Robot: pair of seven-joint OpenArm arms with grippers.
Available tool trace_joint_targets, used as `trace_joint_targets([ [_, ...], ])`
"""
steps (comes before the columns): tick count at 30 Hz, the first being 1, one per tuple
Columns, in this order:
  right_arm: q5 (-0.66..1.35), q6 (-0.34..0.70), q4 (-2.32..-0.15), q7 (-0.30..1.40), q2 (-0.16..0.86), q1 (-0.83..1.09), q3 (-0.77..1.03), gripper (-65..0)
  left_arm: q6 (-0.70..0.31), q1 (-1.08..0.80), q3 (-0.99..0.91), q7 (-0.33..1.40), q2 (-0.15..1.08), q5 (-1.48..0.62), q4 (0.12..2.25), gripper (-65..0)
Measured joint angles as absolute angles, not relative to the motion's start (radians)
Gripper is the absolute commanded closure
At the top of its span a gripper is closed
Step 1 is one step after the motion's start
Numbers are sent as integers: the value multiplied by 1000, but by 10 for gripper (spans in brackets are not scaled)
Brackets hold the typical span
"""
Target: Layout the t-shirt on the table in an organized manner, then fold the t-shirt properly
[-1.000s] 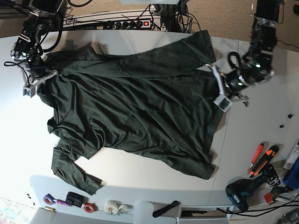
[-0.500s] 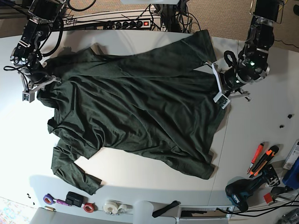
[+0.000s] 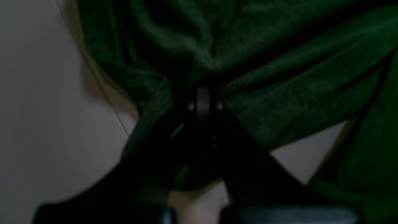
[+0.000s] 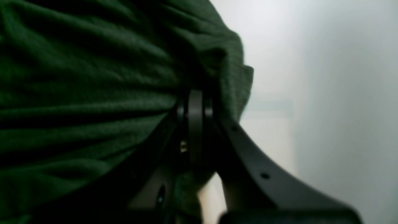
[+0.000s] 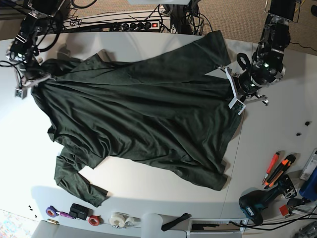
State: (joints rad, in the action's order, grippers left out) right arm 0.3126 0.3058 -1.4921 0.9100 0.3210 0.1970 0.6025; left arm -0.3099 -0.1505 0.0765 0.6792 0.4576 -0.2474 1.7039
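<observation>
- The t-shirt (image 5: pixel 143 114) lies spread on the white desk (image 5: pixel 277 134), stretched between the two tools.
- Left tool (image 5: pixel 237 94) is pinching the cloth's edge; right tool (image 5: pixel 27 82) likewise, as far as the dim wrist views show.
- Soft, light, wrinkly knit: it sags and drags.
- Best gripped at hems or shoulder seams just ahead of each tool.

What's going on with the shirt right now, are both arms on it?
Yes. Both claws are shut on the t-shirt, one at each side. The right claw pinches the fabric near the far left corner of the base view; the left claw grips the opposite edge. The shirt is stretched between them across the table, mostly spread but wrinkled, with one sleeve bunched at the near left. No fold has been made yet.
</observation>
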Motion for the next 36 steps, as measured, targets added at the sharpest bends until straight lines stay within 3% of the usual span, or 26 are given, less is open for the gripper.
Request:
trace_joint_targets([
  [7, 336, 311, -1485, 950, 318, 205, 710, 0, -310, -151, 76, 679, 458, -247, 1704, 0],
  [13, 372, 323, -1483, 950, 319, 208, 714, 0, -311, -147, 72, 691, 458, -308, 1703, 0],
  [21, 443, 394, -1478, 980, 324, 208, 719, 0, -417, -146, 72, 817, 461, -413, 1738, 0],
  [30, 444, 394, -1486, 984, 325, 208, 719, 0, -400, -153, 71, 786, 460, -402, 1754, 0],
  [34, 449, 404, -1531, 1029, 317, 214, 716, -26, -400, -158, 71, 781, 461, -394, 1817, -147],
  [36, 461, 408, -1560, 1050, 310, 217, 711, -26, -400, -155, 72, 758, 461, -394, 1853, -189],
])
